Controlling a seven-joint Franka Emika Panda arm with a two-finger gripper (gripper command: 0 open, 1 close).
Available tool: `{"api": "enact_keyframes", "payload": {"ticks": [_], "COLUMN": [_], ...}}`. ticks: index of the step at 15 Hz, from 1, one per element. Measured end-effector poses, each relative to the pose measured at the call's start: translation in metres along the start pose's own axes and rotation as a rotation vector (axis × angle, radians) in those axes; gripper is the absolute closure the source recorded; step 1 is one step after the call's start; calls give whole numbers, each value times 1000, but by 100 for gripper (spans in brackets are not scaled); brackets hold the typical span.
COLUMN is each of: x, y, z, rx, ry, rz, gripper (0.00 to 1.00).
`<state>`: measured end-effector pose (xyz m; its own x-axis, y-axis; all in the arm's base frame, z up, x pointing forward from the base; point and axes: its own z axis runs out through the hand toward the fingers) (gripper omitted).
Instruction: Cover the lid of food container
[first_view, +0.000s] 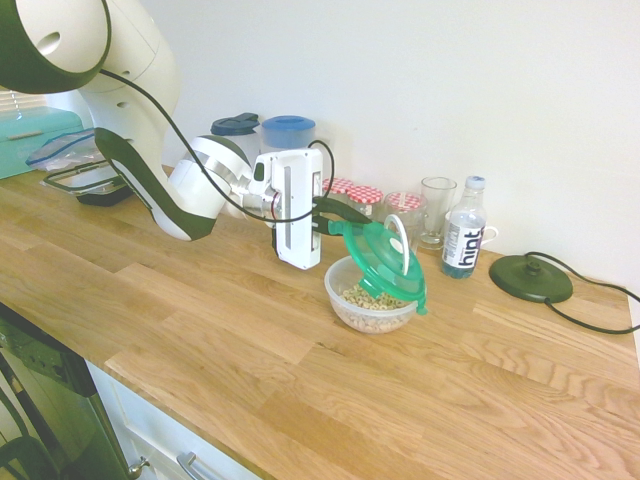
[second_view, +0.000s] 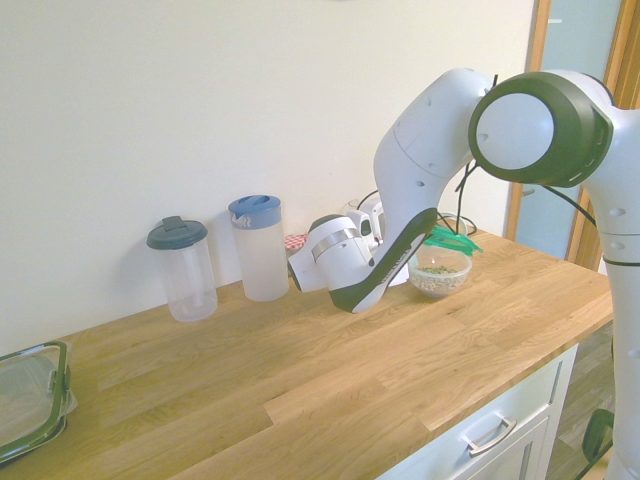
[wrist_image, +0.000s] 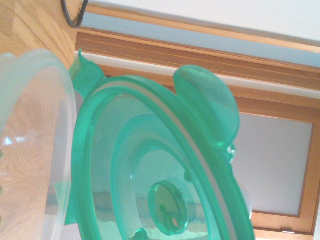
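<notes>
The table (first_view: 250, 350), the largest thing here, runs across the middle and lower part of the first exterior view, and the white arm (first_view: 150, 130) comes in over it from the upper left. The food container (first_view: 369, 318) stands upright right of centre in that view, with cereal (first_view: 366, 298) showing through its uncovered side, so the covering is only part done. The lid (first_view: 378, 260), the thing to be fitted, is over the container in that same part of the frame: it has been brought to the bowl but slants steeply, its upper-left edge raised and its lower-right edge down by the bowl's right rim. The wrist view shows the lid's round face at a steep angle beside the bowl's pale rim at the left of the frame, the two planes plainly not matched. What is left, as I judge it, is to lower the raised side, centre the lid over the opening and let it seat; pressing down the clip tabs (wrist_image: 207, 105) may follow if a fastened cover is wanted. Smallest of all, the jaws (first_view: 341, 222), near the centre of the first exterior view, are drawn narrow and pinch the lid at its raised edge.
</notes>
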<state>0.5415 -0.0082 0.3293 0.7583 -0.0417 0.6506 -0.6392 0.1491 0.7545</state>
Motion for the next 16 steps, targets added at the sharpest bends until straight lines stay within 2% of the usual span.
{"api": "enact_keyframes", "payload": {"ticks": [9, 16], "x": [-22, -35], "y": [9, 19], "z": [-6, -27], "rx": [35, 137], "ry": [4, -112], "rz": [-20, -33], "gripper": [0, 0]}}
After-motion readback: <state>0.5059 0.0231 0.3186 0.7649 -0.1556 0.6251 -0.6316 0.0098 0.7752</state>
